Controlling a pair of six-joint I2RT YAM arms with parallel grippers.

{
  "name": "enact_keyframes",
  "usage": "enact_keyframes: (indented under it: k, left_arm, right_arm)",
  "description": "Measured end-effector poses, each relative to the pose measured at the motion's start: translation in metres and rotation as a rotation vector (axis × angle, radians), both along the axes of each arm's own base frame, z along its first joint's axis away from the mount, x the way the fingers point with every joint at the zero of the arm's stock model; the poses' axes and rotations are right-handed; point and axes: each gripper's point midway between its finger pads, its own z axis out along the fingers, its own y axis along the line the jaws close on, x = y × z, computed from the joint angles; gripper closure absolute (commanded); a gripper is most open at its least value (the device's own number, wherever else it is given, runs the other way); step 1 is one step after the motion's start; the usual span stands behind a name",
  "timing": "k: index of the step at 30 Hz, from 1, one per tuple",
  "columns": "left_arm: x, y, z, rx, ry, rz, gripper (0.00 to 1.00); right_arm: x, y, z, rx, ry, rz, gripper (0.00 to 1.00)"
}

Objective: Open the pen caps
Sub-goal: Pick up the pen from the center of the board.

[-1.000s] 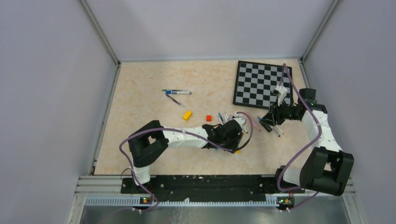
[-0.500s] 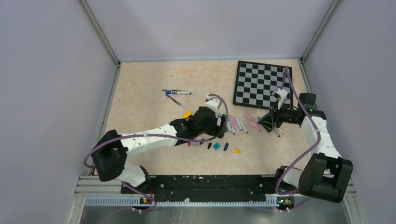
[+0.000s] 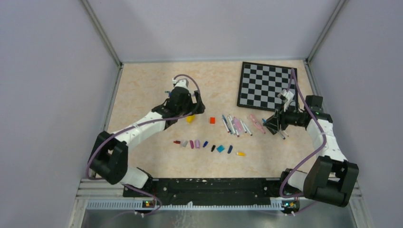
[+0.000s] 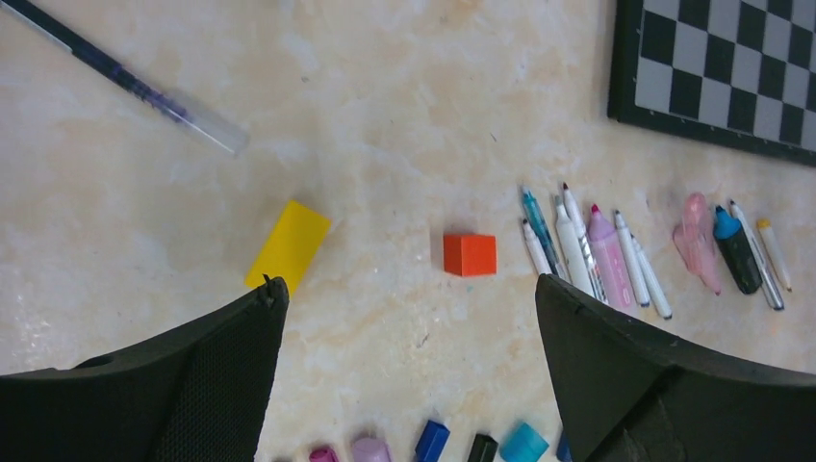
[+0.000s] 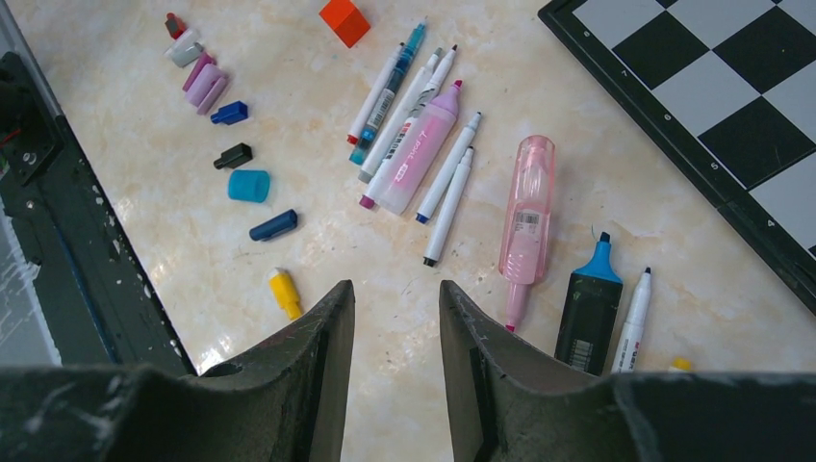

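Several pen caps [image 3: 205, 144] lie in a row near the front, from red [image 5: 174, 23] through cyan [image 5: 248, 185] to yellow [image 5: 284, 293]. Uncapped pens [image 3: 234, 124] lie side by side behind them, with a pink highlighter [image 5: 527, 207] and a black-and-blue marker [image 5: 589, 313] further right. My left gripper [image 3: 185, 107] hangs wide open and empty, raised near the yellow block, with its jaws framing the red cube in the left wrist view [image 4: 409, 289]. A dark blue pen [image 4: 125, 77] lies beyond it. My right gripper [image 5: 396, 286] hovers by the pink highlighter, its jaws parted with nothing between them.
A chessboard [image 3: 267, 85] lies at the back right. A yellow block [image 4: 289, 245] and a small red cube [image 4: 470, 254] sit to the left of the uncapped pens. Grey walls enclose the table on three sides.
My left arm has swung away from the pens and caps to the yellow block, and its gripper has opened wide. The right arm has barely moved.
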Motion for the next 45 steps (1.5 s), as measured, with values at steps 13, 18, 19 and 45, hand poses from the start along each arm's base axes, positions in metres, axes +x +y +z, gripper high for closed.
enact_keyframes:
  k: [13, 18, 19, 45]
  left_arm:
    - [0.074, 0.046, -0.052, 0.240, 0.311, 0.282, 0.02]
    - [0.074, 0.071, -0.081, 0.277, 0.430, 0.356, 0.11]
    - [0.075, 0.075, -0.083, 0.280, 0.442, 0.367, 0.12]
    - [0.120, 0.106, -0.106, 0.336, 0.533, 0.461, 0.87]
  right_arm:
    - [-0.001, -0.002, -0.002, 0.003, 0.000, -0.009, 0.63]
    - [-0.001, -0.002, -0.002, 0.001, -0.004, -0.007, 0.63]
    - [-0.001, -0.002, -0.002, 0.001, -0.004, -0.007, 0.63]
    - [0.000, -0.004, -0.001, -0.002, -0.011, -0.012, 0.63]
